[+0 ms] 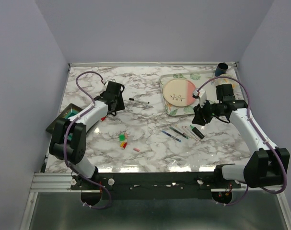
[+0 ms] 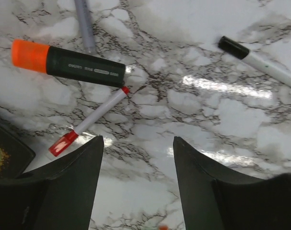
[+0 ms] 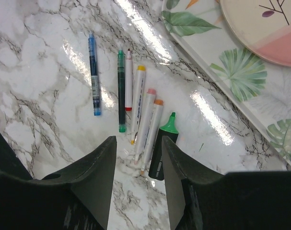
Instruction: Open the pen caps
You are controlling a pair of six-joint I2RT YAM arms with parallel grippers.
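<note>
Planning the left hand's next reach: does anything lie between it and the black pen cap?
Nothing visible does: only bare marble separates the open left hand from the black cap; the red pen lies aside.

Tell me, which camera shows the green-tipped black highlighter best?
The right wrist view: the green-tipped highlighter lies large and sharp there, tip and body both clear. The top view shows it only as a small dark sliver; the left wrist view misses it.

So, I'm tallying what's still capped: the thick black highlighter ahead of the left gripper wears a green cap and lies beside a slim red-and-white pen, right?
Not quite. The cap on that highlighter is orange, not green, as the left wrist view shows. The rest holds: it lies beside the slim red-and-white pen, ahead of the left gripper.
</note>
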